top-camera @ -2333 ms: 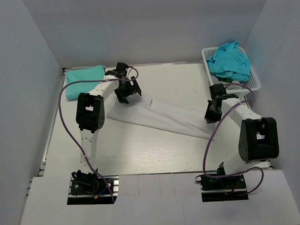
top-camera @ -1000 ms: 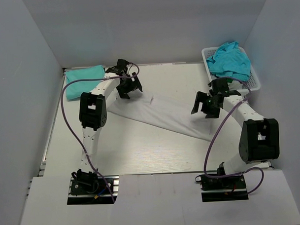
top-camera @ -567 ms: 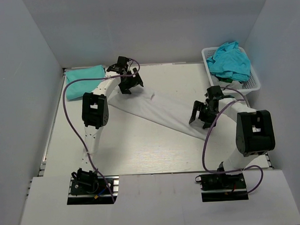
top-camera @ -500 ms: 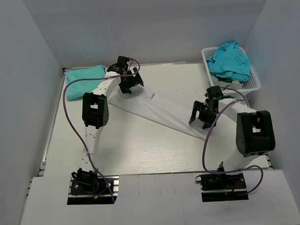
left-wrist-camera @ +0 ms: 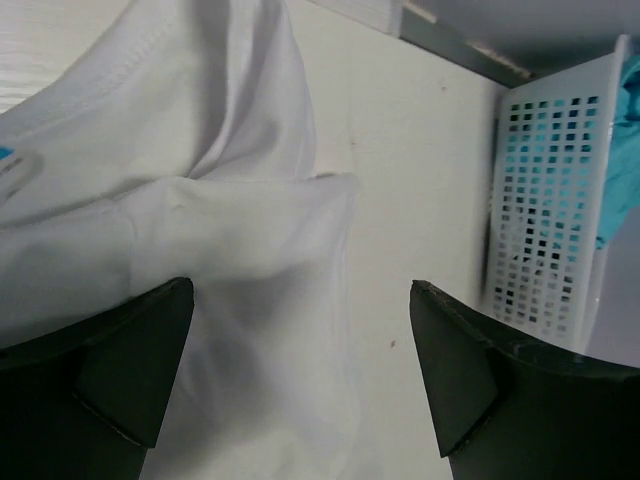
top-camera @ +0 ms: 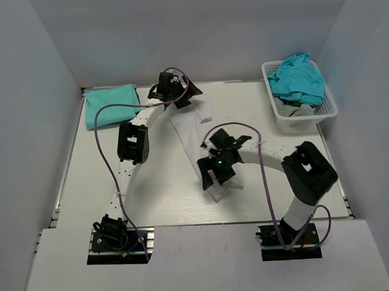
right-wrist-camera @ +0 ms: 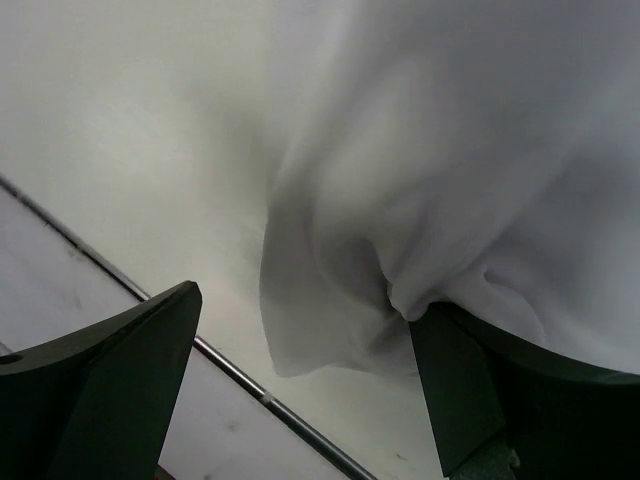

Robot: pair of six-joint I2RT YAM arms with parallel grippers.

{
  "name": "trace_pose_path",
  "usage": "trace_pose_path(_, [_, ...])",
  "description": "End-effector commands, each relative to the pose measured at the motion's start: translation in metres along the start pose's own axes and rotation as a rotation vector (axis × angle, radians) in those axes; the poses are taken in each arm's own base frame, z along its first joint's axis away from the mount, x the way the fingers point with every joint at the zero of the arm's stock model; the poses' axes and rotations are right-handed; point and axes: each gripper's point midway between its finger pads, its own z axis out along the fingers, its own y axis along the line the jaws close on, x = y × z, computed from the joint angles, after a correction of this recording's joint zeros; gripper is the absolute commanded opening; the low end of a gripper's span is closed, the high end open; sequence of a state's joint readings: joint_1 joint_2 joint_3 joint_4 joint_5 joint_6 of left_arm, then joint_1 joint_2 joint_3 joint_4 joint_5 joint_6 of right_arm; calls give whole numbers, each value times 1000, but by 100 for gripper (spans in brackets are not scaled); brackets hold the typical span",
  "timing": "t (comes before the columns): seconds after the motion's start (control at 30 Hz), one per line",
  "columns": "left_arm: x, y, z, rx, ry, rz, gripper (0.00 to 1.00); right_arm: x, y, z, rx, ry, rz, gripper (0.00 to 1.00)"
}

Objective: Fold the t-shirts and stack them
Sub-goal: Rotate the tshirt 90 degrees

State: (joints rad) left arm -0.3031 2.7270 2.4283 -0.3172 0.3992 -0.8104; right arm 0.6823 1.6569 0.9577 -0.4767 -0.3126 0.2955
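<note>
White and crumpled, the one white t-shirt (top-camera: 192, 129) lies lengthwise on the table (top-camera: 106, 177). Its far end is under the left gripper (top-camera: 173, 97) and its near end under the right gripper (top-camera: 215, 177). Both grippers have their two fingers spread wide, and neither pair pinches anything. In the left wrist view the shirt's folds fill most of the gap between the fingers (left-wrist-camera: 125, 375) and run on past the finger at the view's left, while bare table shows toward the other finger. A small tab at the cloth's edge, beyond that left-hand finger, is too blurred to read. In the right wrist view the bunched end of the shirt sits between the fingers, close against the one at the view's right, with bare table toward the other. One folded teal t-shirt (top-camera: 110, 105) lies flat on the table to the left of the left gripper, apart from it. More teal t-shirts (top-camera: 297, 78) are heaped in the single white lattice basket (top-camera: 308, 116), well beyond both grippers to the right; how many cannot be told.
</note>
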Motion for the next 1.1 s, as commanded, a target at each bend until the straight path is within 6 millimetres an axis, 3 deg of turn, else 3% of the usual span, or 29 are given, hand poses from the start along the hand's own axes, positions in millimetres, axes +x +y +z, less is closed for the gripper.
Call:
trace_pose_path(0.0, [22, -3, 27, 26, -8, -53, 100, 33, 26, 25, -59, 199, -186, 90])
trace_pose_path(0.03, [18, -5, 27, 30, -25, -57, 100, 18, 45, 29, -88, 184, -265, 90])
trace_pose_path(0.13, [14, 2, 38, 37, -71, -102, 100, 18, 71, 37, -140, 246, -386, 90])
trace_pose_path(0.17, [10, 3, 40, 38, -89, -108, 100, 2, 93, 33, -187, 216, -429, 90])
trace_pose_path(0.2, [5, 0, 41, 42, -108, -113, 100, 2, 100, 37, -222, 228, -452, 90])
trace_pose_path(0.3, [-2, 7, 44, 18, -153, -127, 100, -1, 112, 37, -195, 235, -491, 90])
trace_pose_path(0.4, [-10, 10, 45, 0, -194, -136, 100, 4, 109, 32, -192, 232, -489, 90])
trace_pose_path(0.5, [-15, 7, 45, 13, -215, -140, 100, -6, 120, 17, -224, 161, -517, 90])
trace_pose_path(0.53, [-20, 3, 39, 37, -200, -152, 100, -9, 128, 5, -256, 113, -537, 90])
trace_pose_path(0.57, [-28, -16, 33, 102, -210, -163, 100, -15, 135, 0, -282, 73, -553, 90])
trace_pose_path(0.6, [-33, -17, 28, 121, -209, -170, 100, -16, 135, -2, -290, 54, -557, 90])
trace_pose_path(0.67, [-45, -39, 15, 159, -228, -134, 100, -22, 136, -16, -292, -21, -558, 90])
trace_pose_path(0.7, [-62, -67, -3, 199, -260, -104, 100, -22, 136, -23, -295, -46, -557, 90])
trace_pose_path(0.8, [-91, -125, -49, 275, -328, -20, 100, -33, 138, -43, -301, -171, -527, 90])
trace_pose_path(0.83, [-94, -140, -62, 302, -328, 13, 100, -33, 132, -45, -288, -184, -502, 90])
trace_pose_path(0.87, [-94, -148, -72, 306, -323, 56, 100, -40, 134, -59, -275, -256, -484, 90])
trace_pose_path(0.9, [-98, -174, -99, 330, -319, 93, 100, -45, 127, -62, -247, -285, -459, 90])
trace_pose_path(1.0, [-83, -174, -120, 273, -256, 168, 100, -40, 117, -77, -234, -345, -417, 90])
trace_pose_path(1.03, [-80, -181, -137, 266, -242, 183, 100, -29, 108, -70, -219, -324, -396, 90])
trace_pose_path(1.07, [-73, -180, -143, 249, -215, 194, 100, -28, 110, -81, -226, -353, -371, 90])
